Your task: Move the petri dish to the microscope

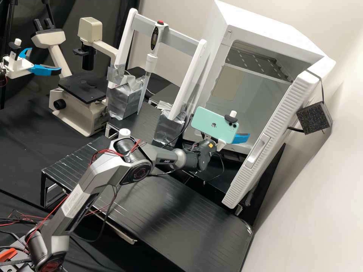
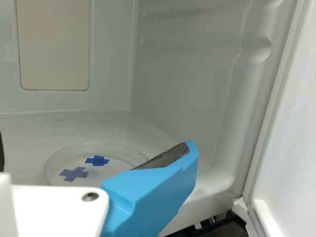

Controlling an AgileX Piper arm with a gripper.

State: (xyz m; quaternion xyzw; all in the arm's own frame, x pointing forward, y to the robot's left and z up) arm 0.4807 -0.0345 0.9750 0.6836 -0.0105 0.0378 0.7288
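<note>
In the high view, the arm (image 1: 89, 175) reaches from eight o'clock, over the low black desk (image 1: 181, 211), to the white cabinet (image 1: 213, 56) at one o'clock. Its blue fingers (image 1: 241, 138) are at the cabinet's opening, with a mint phone (image 1: 210, 126) mounted beside them. The cabinet door (image 1: 270, 130) hangs open at three o'clock. The microscope (image 1: 89, 121) stands at ten o'clock, well apart from the fingers, and a pipette (image 1: 151, 64) hangs in a white stand (image 1: 170, 32) at eleven.

In the wrist view, the fingers (image 2: 153, 197) are apart, with nothing clamped. The clear dish (image 2: 118, 170) lies flat on the cabinet floor, near them. With twelve o'clock towards the back wall (image 2: 111, 64), its paler blue cross (image 2: 74, 174) is at eight o'clock from the darker one (image 2: 97, 161).
</note>
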